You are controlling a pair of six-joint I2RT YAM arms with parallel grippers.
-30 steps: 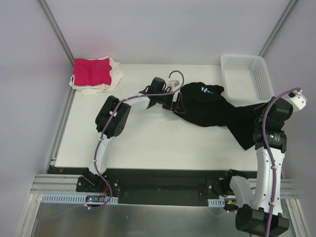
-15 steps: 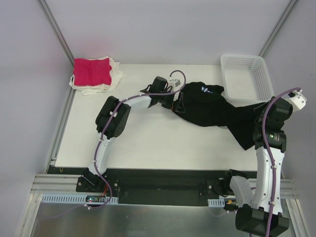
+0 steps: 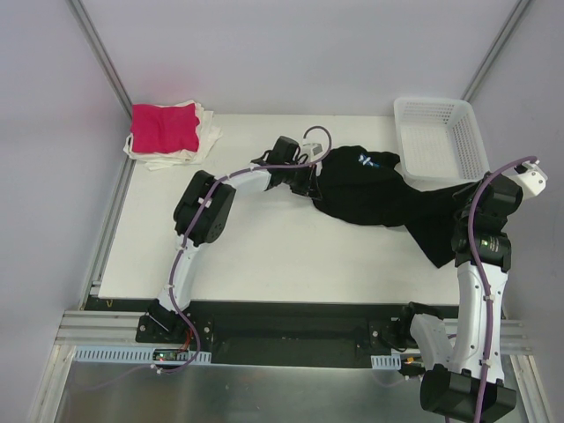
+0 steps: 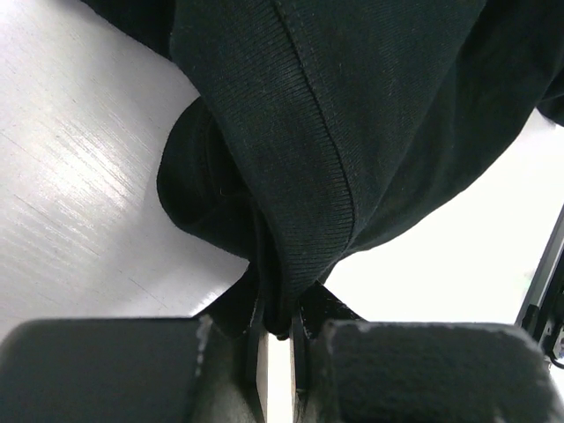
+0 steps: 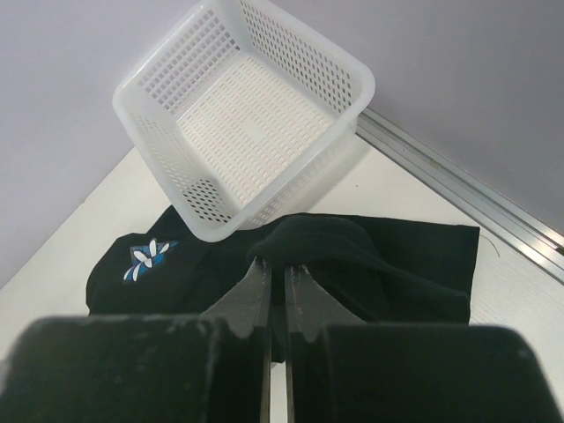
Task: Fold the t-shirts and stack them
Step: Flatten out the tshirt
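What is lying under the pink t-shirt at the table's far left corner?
Under the pink t-shirt, folded white cloth shows at its edges. How many pieces are covered cannot be seen.

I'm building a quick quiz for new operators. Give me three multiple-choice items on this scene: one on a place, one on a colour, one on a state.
1. Where on the table is the folded stack?
A. far left corner
B. near right corner
C. centre
2. What colour is the stack's top t-shirt?
A. white
B. magenta-pink
C. black
3. How is the left pincer?
A. open above the table
B. shut on nothing
C. shut on the black t-shirt
Answers: 1 A, the top view shows it there. 2 B, its cloth is plainly pink. 3 C, the left wrist view shows black cloth pinched in it.
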